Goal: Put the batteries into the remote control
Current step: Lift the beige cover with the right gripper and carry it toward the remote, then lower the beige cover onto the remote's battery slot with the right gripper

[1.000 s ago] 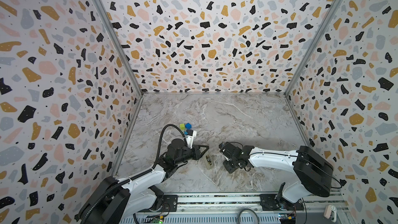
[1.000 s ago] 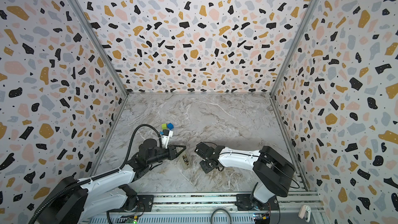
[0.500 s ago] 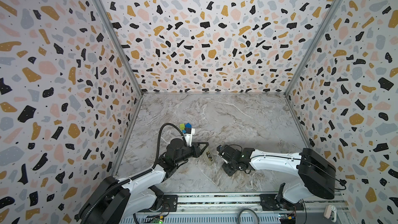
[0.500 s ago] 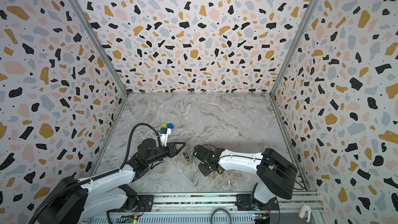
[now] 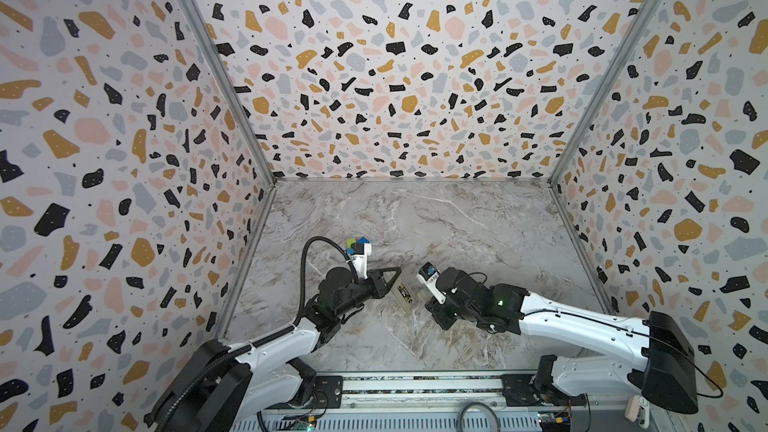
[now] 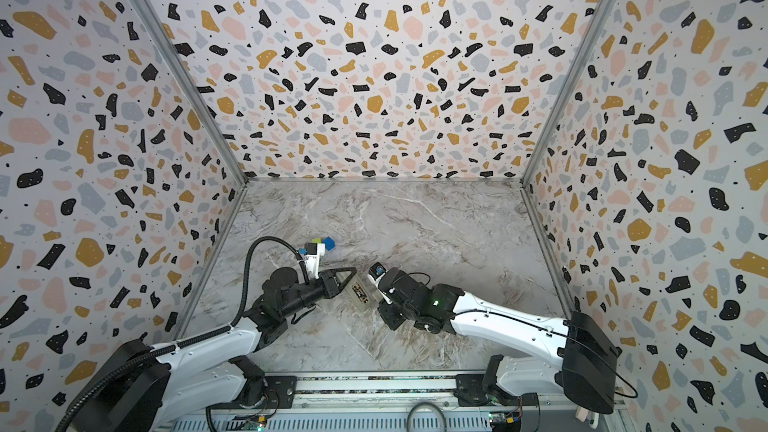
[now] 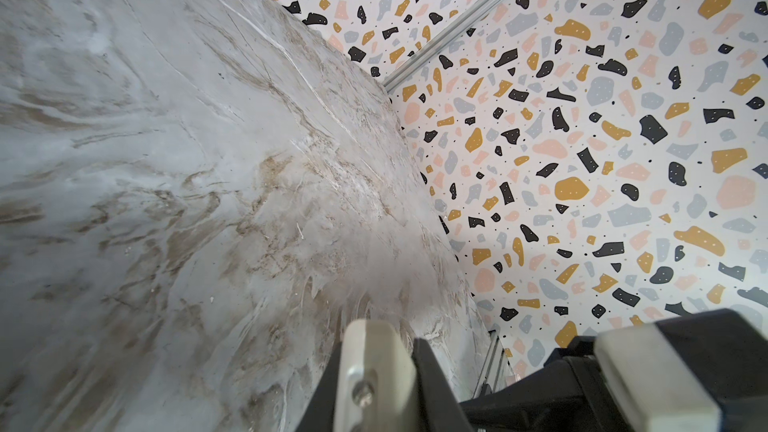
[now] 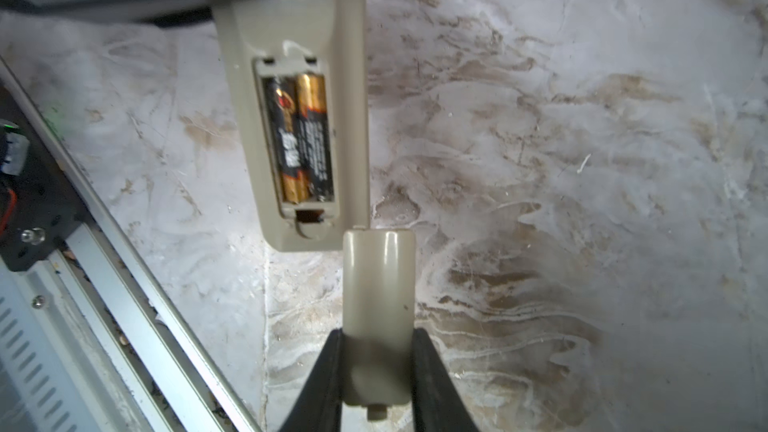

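Grips a beige cover [image 8: 379, 280] in the right gripper [image 8: 378, 336], just right of the remote control [image 5: 404, 295] — back-up at near centre, batteries [image 8: 300, 139] in its bay. Has left gripper [image 5: 392, 284] closed at its left end.

Beige remote control [image 8: 291, 22], back up — its open bay holds both batteries [image 8: 301, 139] side by side.

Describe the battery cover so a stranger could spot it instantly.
At the front of the marble table, find the right gripper. Its jaws pinch the battery cover, a short beige plate; the remote control beside it is longer and shows two batteries.
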Action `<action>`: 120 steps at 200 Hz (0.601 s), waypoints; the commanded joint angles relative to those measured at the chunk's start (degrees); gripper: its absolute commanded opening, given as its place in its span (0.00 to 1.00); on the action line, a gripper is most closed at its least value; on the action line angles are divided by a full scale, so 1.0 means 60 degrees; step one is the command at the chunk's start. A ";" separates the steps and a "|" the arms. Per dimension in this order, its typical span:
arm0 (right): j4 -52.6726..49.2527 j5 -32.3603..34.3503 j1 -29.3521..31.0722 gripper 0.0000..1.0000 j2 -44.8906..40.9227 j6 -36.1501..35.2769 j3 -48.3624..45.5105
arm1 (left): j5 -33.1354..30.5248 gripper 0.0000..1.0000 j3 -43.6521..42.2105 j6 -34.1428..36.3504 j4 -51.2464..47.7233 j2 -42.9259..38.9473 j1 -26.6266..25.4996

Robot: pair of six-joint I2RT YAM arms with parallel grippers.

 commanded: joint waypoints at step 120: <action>-0.0121 -0.0254 0.0048 0.00 0.1869 -0.0521 0.2052 | -0.0069 0.00 -0.0182 -0.0236 0.1013 0.0182 -0.0067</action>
